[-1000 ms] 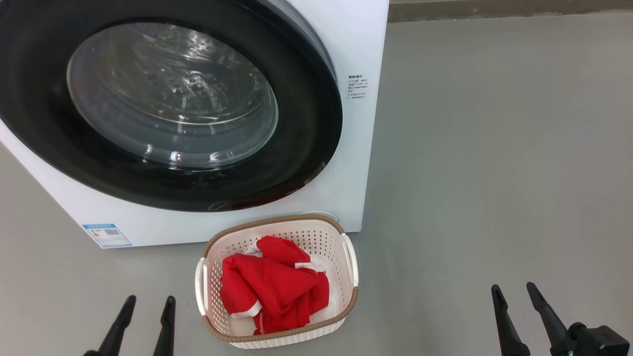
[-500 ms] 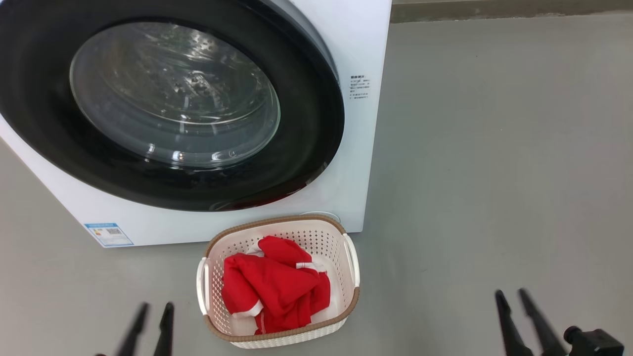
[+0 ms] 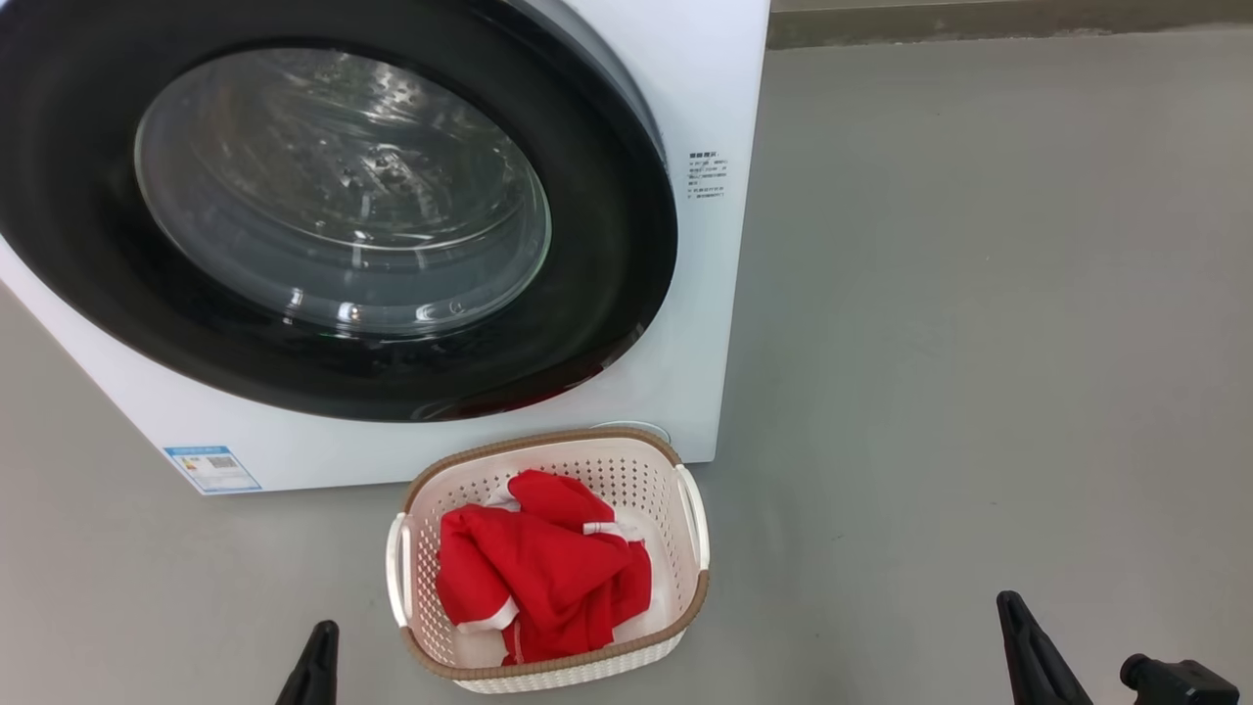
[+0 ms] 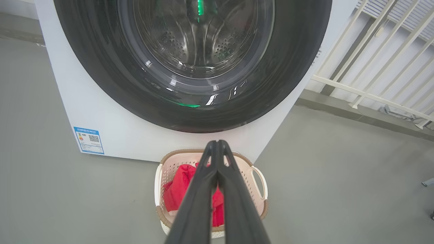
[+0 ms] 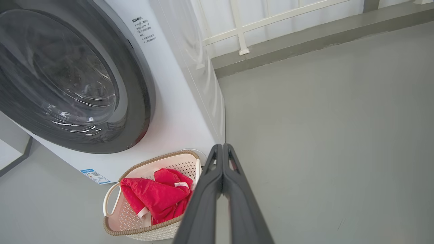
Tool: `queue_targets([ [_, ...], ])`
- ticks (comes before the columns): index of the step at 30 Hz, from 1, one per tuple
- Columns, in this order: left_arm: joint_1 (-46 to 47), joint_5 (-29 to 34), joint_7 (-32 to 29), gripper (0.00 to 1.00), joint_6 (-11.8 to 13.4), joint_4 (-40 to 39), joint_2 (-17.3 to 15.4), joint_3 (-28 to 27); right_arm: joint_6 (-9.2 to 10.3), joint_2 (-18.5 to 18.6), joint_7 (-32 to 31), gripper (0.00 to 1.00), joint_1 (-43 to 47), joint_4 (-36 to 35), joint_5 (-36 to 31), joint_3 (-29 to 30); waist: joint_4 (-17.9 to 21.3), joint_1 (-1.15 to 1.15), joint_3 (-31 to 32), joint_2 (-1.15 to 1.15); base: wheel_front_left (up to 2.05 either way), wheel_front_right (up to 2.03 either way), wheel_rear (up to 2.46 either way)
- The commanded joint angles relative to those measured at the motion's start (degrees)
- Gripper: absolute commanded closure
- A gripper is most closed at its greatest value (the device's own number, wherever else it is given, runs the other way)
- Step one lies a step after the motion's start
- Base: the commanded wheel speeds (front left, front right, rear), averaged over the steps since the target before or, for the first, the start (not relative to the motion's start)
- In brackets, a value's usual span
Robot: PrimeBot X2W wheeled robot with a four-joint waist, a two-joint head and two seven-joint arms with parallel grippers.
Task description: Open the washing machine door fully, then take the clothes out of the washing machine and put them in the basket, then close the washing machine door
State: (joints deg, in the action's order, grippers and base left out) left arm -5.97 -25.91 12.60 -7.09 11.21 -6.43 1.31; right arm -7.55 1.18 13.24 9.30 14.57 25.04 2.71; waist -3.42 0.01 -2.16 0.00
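The left gripper (image 4: 217, 144) was clenched, its fingertips pressed together on nothing. The right gripper (image 5: 222, 146) was pinched shut the same way, also empty. Both hung low over the grey floor (image 3: 979, 343), clear of the basket (image 3: 548, 440), which stood between them and a little ahead, just in front of the washing machine (image 3: 724, 88). The red clothes (image 3: 538, 573) lay heaped inside the basket. Behind it, the washing machine door (image 3: 612, 255) sat closed against the white front.

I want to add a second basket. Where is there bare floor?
Wide bare floor right of the basket and the washing machine; a smaller patch left of the basket, below the blue sticker. Crowded between basket and machine.
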Motion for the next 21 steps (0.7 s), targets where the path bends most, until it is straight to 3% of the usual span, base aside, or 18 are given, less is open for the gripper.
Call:
queue_targets([
  [1, 1.16, -1.47, -0.33, 1.00, -0.04, -1.07, -0.60, -0.75, 0.01, 0.74, -0.28, 1.00, -1.35, -1.24, 1.56, -0.15, 0.05, -0.01, 0.00, 0.00, 0.00, 0.00, 0.00],
  [21, 3.15, -13.33, -3.37, 1.00, -0.10, -0.33, -0.14, -1.64, 0.02, 1.47, -3.13, 1.00, -3.87, -1.11, 13.89, -0.22, 0.65, -0.01, 0.35, 0.00, 0.00, 0.00, 0.00],
])
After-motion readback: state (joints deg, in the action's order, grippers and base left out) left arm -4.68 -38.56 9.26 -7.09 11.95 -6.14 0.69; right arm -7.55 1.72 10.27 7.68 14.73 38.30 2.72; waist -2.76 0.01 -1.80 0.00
